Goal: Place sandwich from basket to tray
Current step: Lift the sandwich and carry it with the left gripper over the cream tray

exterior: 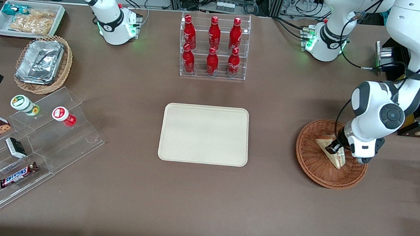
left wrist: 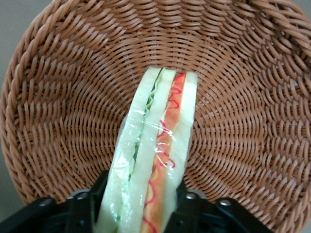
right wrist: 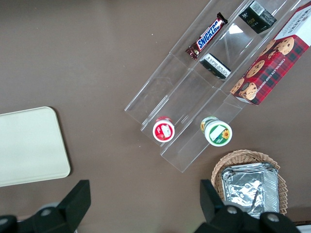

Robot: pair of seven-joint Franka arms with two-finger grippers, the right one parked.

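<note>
Your pincer [exterior: 336,149] is down inside the basket [exterior: 313,167], toward the working arm's end of the surface [exterior: 281,221], and it has closed on the sandwich [exterior: 333,150] — one finger on each bread face, the wedge filling the gap between them. In the wrist view you see the two dark fingers [left wrist: 87,208] pressed against the outer slices of the sandwich [left wrist: 155,155], with the basket's woven floor [left wrist: 63,111] spread out around it.

Look at how the wedge lies. It stands on edge, so the layered side faces the wrist camera: pale bread outside, a green strip, another pale layer, then the red-orange strip, all under clear wrap. Its long axis runs straight out from between the fingers toward the middle of the basket, with the free end reaching about the centre of the weave. From the front you see that same axis slanting across the basket, one end nearer the front camera and the broad pale face turned partly upward.

You can't tell from either view whether the sandwich rests on the wicker or is just clear of it.

The tray [exterior: 205,134] lies flat at the middle of the surface, well apart from the basket, toward the parked arm's end from it.
</note>
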